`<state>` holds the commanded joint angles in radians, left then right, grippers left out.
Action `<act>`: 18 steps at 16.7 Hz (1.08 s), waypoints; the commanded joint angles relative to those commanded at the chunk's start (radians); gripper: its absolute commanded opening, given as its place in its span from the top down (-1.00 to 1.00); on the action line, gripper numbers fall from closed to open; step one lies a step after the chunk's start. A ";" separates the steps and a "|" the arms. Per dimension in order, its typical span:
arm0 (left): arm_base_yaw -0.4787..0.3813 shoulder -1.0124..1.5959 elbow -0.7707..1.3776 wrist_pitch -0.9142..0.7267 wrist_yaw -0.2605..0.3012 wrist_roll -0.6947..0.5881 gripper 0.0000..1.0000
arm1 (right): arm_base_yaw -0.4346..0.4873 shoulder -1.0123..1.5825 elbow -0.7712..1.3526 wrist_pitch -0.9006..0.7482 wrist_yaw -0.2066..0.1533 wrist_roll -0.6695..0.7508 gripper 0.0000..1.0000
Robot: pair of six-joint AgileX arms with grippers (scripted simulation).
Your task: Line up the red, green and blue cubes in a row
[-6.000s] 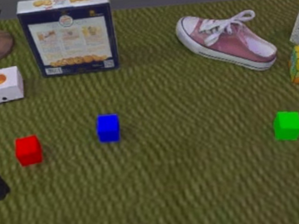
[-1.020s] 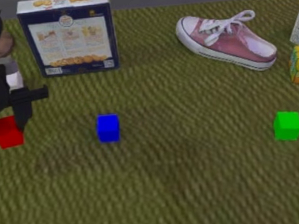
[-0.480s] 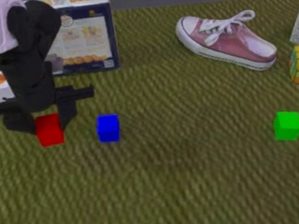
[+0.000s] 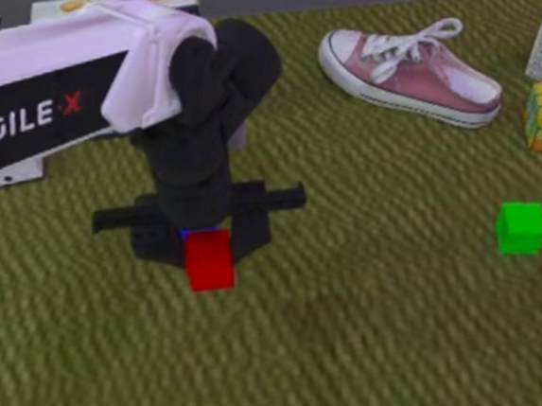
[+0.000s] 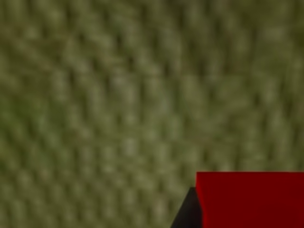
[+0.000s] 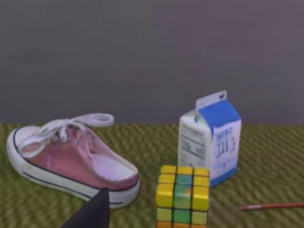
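Over the mat's left-centre, the left gripper point(image 4: 208, 251) pinches the red cube point(image 4: 209, 260), hiding nearly all of the blue cube point(image 4: 190, 234) behind it. This looks like the carrying step; next comes setting red down beside blue without knocking it. Open mat stretches right toward the green cube point(image 4: 521, 228). Only a dark tip of the right gripper shows, its fingers unreadable.

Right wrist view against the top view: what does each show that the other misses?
Only the right wrist view shows the whole milk carton and a red pencil. Only the top view shows the left end effector holding the red cube, a sliver of the blue cube behind it, and the green cube. Both show the pink shoe and the puzzle cube.
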<state>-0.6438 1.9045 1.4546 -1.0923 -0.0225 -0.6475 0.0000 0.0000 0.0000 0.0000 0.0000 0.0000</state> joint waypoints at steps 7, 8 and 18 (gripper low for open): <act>0.003 0.013 -0.033 0.043 0.001 0.001 1.00 | 0.000 0.000 0.000 0.000 0.000 0.000 -1.00; 0.004 0.023 -0.054 0.075 0.001 0.000 1.00 | 0.000 0.000 0.000 0.000 0.000 0.000 -1.00; -0.001 0.082 -0.177 0.260 0.000 0.000 1.00 | 0.000 0.000 0.000 0.000 0.000 0.000 -1.00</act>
<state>-0.6447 1.9869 1.2773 -0.8319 -0.0221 -0.6470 0.0000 0.0000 0.0000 0.0000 0.0000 0.0000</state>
